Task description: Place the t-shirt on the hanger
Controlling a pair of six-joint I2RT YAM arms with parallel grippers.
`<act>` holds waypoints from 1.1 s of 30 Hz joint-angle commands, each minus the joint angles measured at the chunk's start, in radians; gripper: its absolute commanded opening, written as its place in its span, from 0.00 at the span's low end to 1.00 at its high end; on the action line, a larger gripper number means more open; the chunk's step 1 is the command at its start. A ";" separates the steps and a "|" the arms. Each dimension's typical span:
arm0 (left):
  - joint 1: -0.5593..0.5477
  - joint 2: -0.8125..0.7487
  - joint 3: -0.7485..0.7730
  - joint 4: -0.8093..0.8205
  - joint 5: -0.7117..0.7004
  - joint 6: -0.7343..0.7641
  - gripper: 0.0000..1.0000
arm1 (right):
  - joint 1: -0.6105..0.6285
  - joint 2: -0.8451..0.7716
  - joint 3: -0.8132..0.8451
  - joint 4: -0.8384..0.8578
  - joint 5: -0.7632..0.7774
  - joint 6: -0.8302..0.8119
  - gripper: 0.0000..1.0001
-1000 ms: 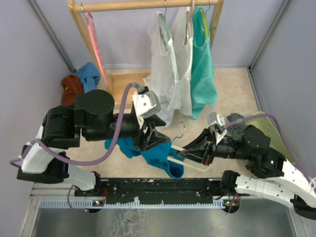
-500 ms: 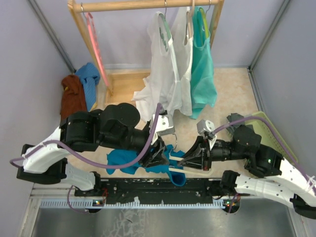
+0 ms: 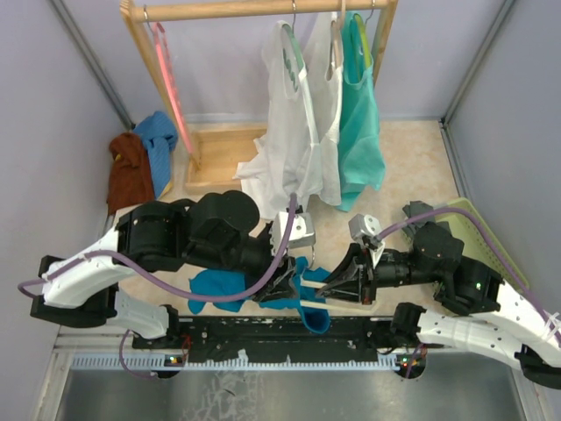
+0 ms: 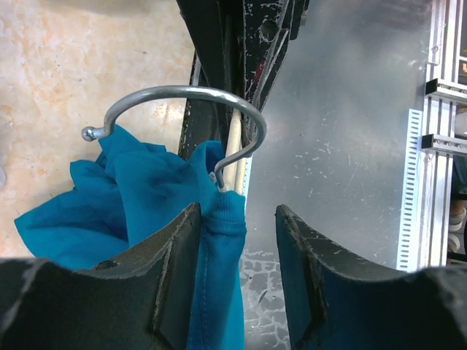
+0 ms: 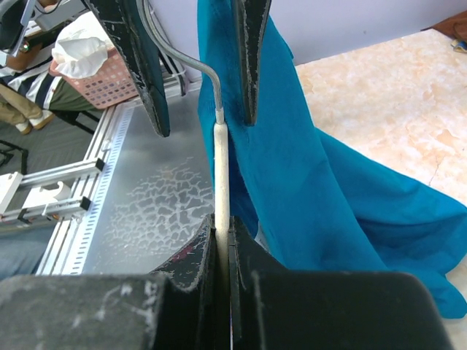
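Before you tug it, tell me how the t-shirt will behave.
Likely floppy: the t-shirt hangs in bunched folds around the hanger. Probably light, as the cloth looks thin. It might slide off, since it only drapes loosely.

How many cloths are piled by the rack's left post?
2: a rust-brown cloth on the far left, and a light blue cloth beside it, closer to the post. Others may be hidden underneath.
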 commanded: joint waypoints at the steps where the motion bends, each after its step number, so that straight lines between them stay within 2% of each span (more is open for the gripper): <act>1: -0.004 -0.001 -0.012 0.002 -0.005 0.005 0.51 | 0.005 -0.002 0.061 0.094 -0.032 -0.008 0.00; 11: -0.004 0.013 -0.046 0.031 0.027 0.020 0.32 | 0.004 -0.015 0.063 0.105 -0.020 -0.008 0.00; 14: -0.002 0.014 -0.043 0.033 0.022 0.021 0.19 | 0.004 -0.018 0.059 0.111 -0.018 -0.007 0.00; 16: -0.002 0.016 -0.034 0.033 0.024 0.021 0.01 | 0.004 -0.020 0.056 0.117 -0.015 -0.004 0.00; 26: -0.002 0.002 -0.028 0.037 -0.004 0.022 0.00 | 0.004 -0.019 0.054 0.132 0.050 0.006 0.01; 28: -0.002 -0.006 -0.022 0.036 -0.031 0.024 0.00 | 0.004 -0.010 0.067 0.113 0.072 0.005 0.18; 30: -0.001 -0.015 -0.021 0.032 -0.056 0.027 0.00 | 0.004 -0.006 0.084 0.087 0.108 0.004 0.24; 32: -0.001 -0.026 -0.025 0.028 -0.086 0.026 0.00 | 0.004 -0.003 0.099 0.067 0.151 0.003 0.36; 33: 0.001 -0.032 -0.028 0.026 -0.103 0.026 0.00 | 0.004 0.002 0.109 0.050 0.178 0.003 0.38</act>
